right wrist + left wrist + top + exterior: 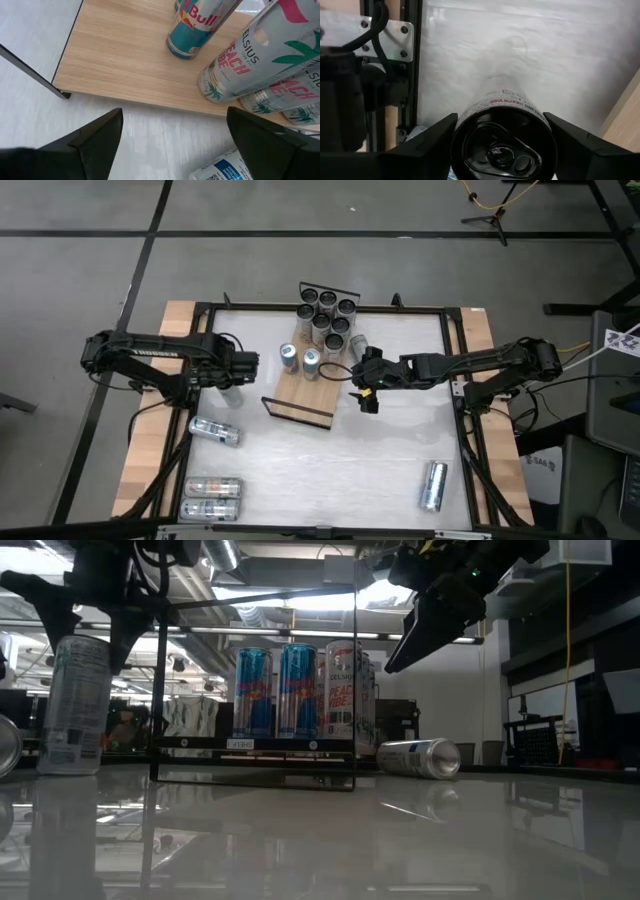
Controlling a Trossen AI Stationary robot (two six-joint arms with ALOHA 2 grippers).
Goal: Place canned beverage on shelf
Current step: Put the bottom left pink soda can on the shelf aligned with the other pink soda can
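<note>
A pale printed can [75, 700] stands upright on the white table, left of the shelf [305, 385]. My left gripper [232, 380] is above it, shut on its top end. The shelf is a light-wood board with a black wire rail [298, 410] at each short end. It carries several upright cans [328, 315] at its far end and two blue ones [300, 358] nearer the middle. My right gripper [175, 145] hangs open above the table just right of the shelf, slanting down toward the board, with nothing between its fingers. My left gripper pinches the can's upper end, on two opposite sides just below the rim [456, 132], between its two fingers [427, 142]. The fingers come from above and point down along the can. The can is upright, and in the low view its base [72, 768] appears to rest on the table.
One can [420, 757] lies on its side by the shelf's right edge, under my right arm. More cans lie near the table's left edge [215, 430], at the near left corner [212, 496] and at the near right [433, 485]. Bare table spreads across the near middle.
</note>
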